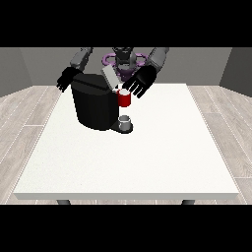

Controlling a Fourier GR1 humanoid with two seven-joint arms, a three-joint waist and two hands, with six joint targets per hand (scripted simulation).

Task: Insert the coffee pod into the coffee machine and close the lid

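Observation:
A black coffee machine stands on the white table, left of centre near the far edge. Its grey lid is tilted up and open. A red part shows at the machine's front, right under the lid, with a small white piece at its top. The hand at the view's right hovers just above and right of that red part with its fingers spread; whether it touches the part I cannot tell. The hand at the view's left hangs behind the machine's left top corner, fingers relaxed and holding nothing.
A small grey cup sits on the machine's drip base at the front. The table's near edge lies well in front of the machine. Wooden floor surrounds the table.

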